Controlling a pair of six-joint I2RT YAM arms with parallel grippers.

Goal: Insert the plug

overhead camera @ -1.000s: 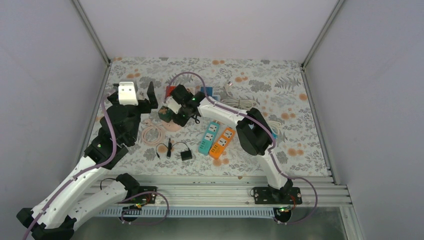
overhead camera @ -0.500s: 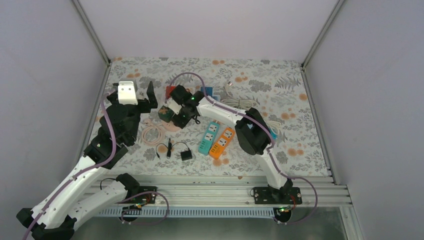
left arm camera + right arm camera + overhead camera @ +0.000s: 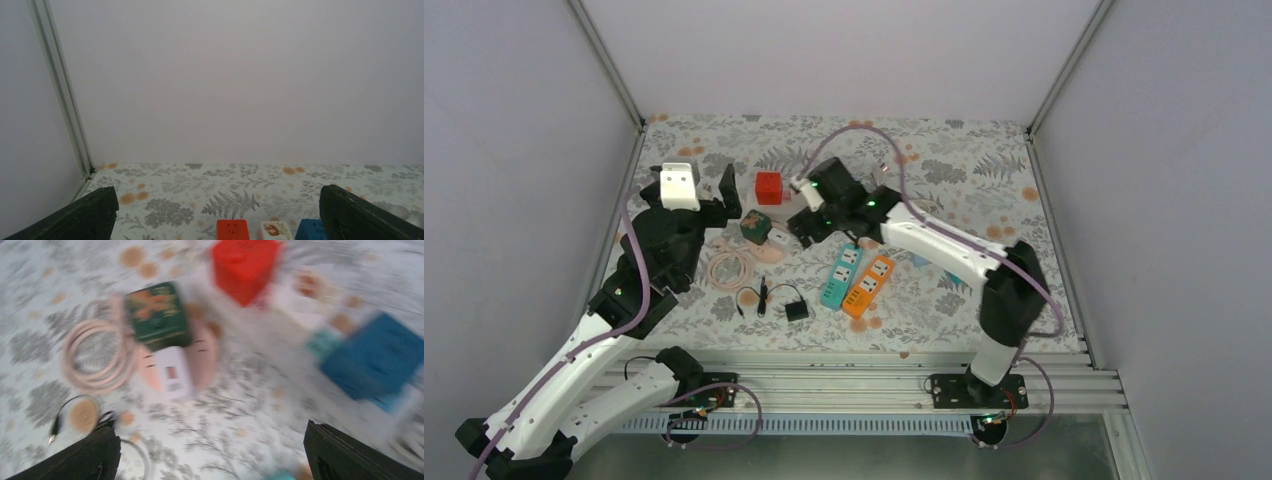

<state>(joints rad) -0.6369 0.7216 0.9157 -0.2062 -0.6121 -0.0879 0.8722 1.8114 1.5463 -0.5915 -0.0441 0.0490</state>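
— How do your grippers stand?

— My right gripper (image 3: 212,445) is spread wide, with nothing between its fingers (image 3: 85,460). Its view is smeared with blur. My left gripper (image 3: 215,210) is just as wide and bare, looking low along the flowered cloth (image 3: 165,212) toward the back wall (image 3: 225,75).

— And the plug?

— The white plug (image 3: 172,372) lies ahead of my right gripper, a little left of centre, clear of both fingers. Its far end touches the green cube socket (image 3: 157,315), and it rests on a pale pink pad (image 3: 207,347). Whether its pins are in, I cannot tell.

— What lies around it?

— A pink cable coil (image 3: 97,357) is just left of the plug. A red cube (image 3: 245,267) sits farther ahead and a blue cube (image 3: 377,357) off to the right. Behind my right gripper, toward my bases, a teal power strip (image 3: 842,272) and an orange power strip (image 3: 869,285) lie side by side, with a black adapter (image 3: 796,311) near them. Ahead of my left gripper, the red cube, a white cube (image 3: 276,231) and the blue cube stand in a row.
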